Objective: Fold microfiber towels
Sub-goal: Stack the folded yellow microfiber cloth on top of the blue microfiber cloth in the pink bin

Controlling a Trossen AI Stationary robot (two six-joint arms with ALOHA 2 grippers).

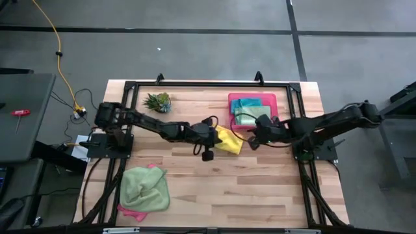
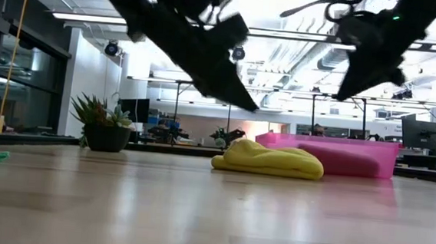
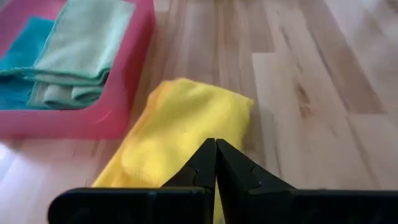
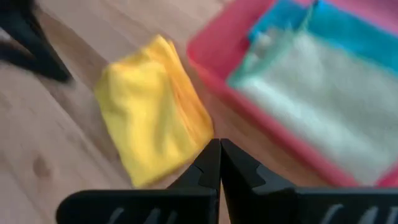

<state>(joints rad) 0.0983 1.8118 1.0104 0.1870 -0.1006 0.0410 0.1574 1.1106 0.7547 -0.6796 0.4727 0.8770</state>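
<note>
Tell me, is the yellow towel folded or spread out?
Folded. The yellow towel lies as a small, thick bundle beside the pink tray.

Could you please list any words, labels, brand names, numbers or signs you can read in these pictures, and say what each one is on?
None can be read.
Yellow towel, pink tray and the folded towels in it: no label or print shows.
Table and plant: no markings.
Both grippers, left and right: plain dark, no lettering visible.
Monitor in the room behind: nothing legible on it.
</note>
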